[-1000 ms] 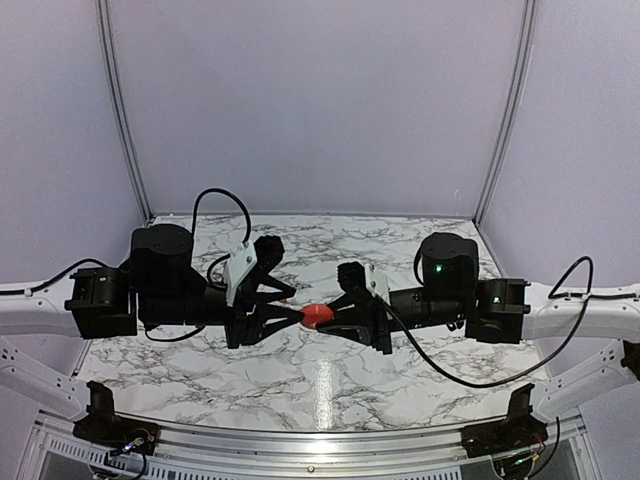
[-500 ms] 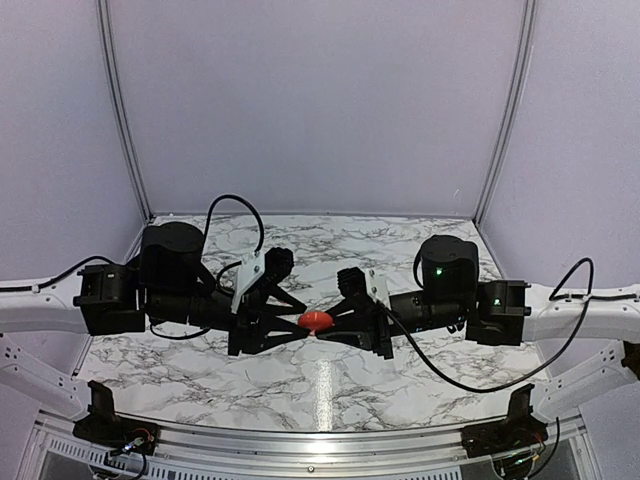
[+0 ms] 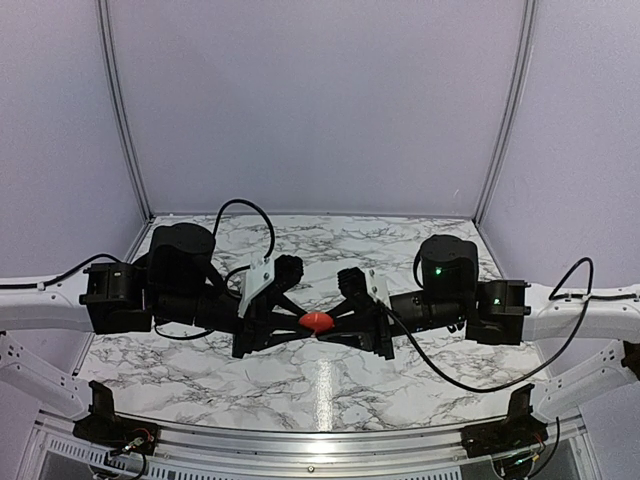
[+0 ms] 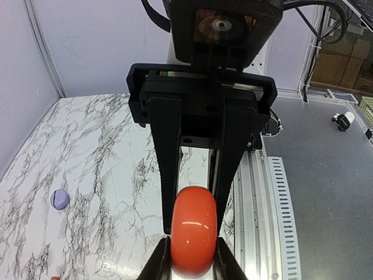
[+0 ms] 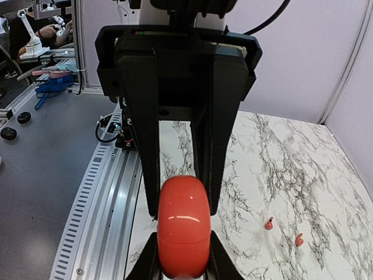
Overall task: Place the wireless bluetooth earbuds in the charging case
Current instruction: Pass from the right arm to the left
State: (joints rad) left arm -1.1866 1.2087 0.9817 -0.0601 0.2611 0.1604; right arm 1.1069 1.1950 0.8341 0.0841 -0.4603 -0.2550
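Note:
The red round charging case (image 3: 317,322) hangs above the table's middle, its lid closed, held from both sides. My right gripper (image 3: 336,323) is shut on it; in the right wrist view its fingers press the case (image 5: 184,230) from left and right. My left gripper (image 3: 298,323) comes from the opposite side, and its fingertips (image 4: 162,259) touch both flanks of the case (image 4: 193,230). Two tiny red earbuds (image 5: 268,223) (image 5: 299,240) lie apart on the marble, right of the case in the right wrist view. In the top view the arms hide them.
A small lavender round object (image 4: 59,199) lies on the marble table (image 3: 300,375) toward its right side. A metal rail (image 3: 320,440) runs along the near edge. Purple walls enclose the back and sides.
My left arm has moved right to the case, and its jaws have closed from open onto it. The right gripper and the case have stayed where they were.

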